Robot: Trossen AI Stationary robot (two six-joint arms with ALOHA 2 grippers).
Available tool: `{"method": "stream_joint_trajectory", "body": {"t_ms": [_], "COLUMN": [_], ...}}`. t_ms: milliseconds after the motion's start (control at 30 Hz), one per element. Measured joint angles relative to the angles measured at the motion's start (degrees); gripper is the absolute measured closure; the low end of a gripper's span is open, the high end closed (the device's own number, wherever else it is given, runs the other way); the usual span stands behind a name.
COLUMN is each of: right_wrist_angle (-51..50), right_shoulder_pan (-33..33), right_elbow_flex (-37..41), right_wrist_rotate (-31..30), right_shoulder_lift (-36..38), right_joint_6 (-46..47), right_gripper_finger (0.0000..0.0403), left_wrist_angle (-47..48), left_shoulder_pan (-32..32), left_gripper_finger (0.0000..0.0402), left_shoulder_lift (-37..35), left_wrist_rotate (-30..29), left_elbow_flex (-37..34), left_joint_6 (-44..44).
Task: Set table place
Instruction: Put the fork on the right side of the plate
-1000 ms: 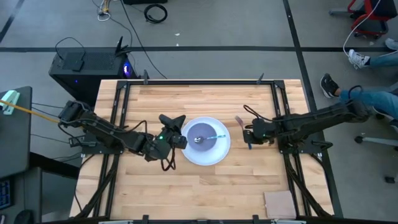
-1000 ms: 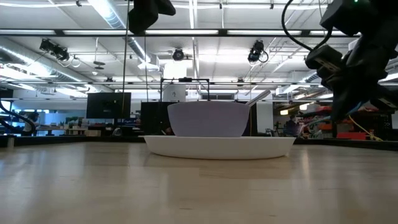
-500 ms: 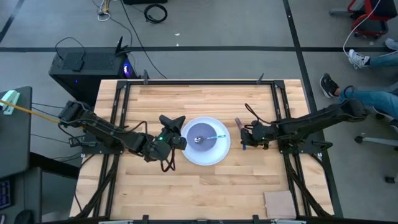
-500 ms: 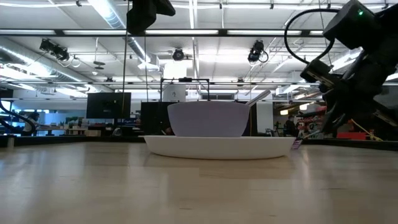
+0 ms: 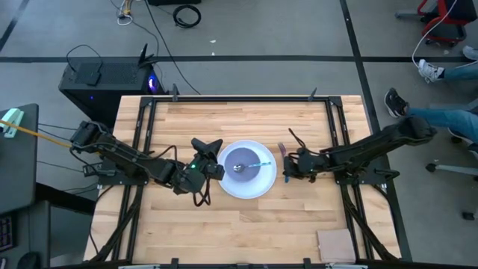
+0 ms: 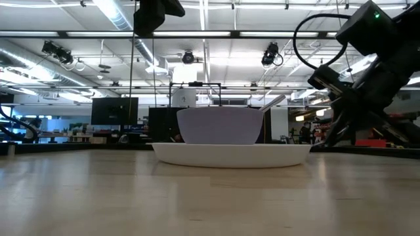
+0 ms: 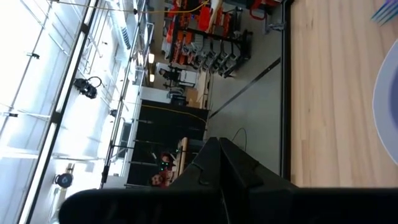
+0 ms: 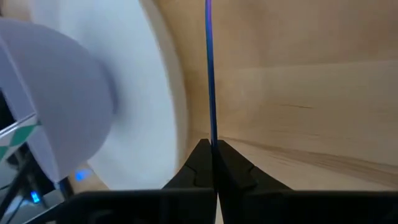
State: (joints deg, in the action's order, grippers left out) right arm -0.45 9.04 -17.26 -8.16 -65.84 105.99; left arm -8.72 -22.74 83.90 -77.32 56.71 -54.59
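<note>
A large round white plate [image 5: 258, 185] lies at the middle of the wooden table [image 5: 239, 224]. A lavender-blue bowl [image 5: 240, 160] stands on it, and a spoon with a light-blue handle [image 5: 258, 164] lies in the bowl. My right gripper [image 5: 288, 167] is just right of the plate, shut on the fork [image 5: 283, 149], whose purple head points toward the far edge. My left gripper [image 5: 207, 143] is shut and empty, raised above the table at the plate's left. It shows at the top of the low view [image 6: 157, 13]. My right gripper pinches the fork's handle [image 8: 211, 132] between its two fingers. The fork shows edge-on and runs straight out past the fingertips [image 8: 200, 149], alongside the plate's right rim [image 8: 168, 93]. I cannot tell whether it rests on the table.
Black metal rails [image 5: 334, 142] run along the table's left and right sides. A tan square [image 5: 334, 245] lies at the near right corner. A person's legs and shoes [image 5: 418, 104] show on the floor beyond the right edge. Bare wood lies near and far of the plate.
My right gripper has carried the fork toward the table's left, up to the plate's right rim, and has come lower over the table. It has stayed shut on the fork.
</note>
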Motion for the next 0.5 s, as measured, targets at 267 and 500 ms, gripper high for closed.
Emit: {"method": "stream_joint_trajectory", "body": {"t_ms": [267,500], "right_wrist_angle": [0.6,-0.04], "right_shoulder_pan": [0.0,0.0], "right_elbow_flex": [0.0,0.0], "right_wrist_rotate": [-0.18,-0.39], "right_shoulder_lift": [-0.88,-0.92], "right_joint_6": [-0.5,-0.64], "right_gripper_finger": [0.037,0.0353], "left_wrist_angle": [-0.01,-0.01], "left_shoulder_pan": [0.0,0.0], "left_gripper_finger": [0.0398,0.0398], "left_shoulder_lift": [0.02,0.02], "left_wrist_rotate": [0.0,0.0], "left_elbow_flex": [0.0,0.0], "left_joint_6": [0.0,-0.01]}}
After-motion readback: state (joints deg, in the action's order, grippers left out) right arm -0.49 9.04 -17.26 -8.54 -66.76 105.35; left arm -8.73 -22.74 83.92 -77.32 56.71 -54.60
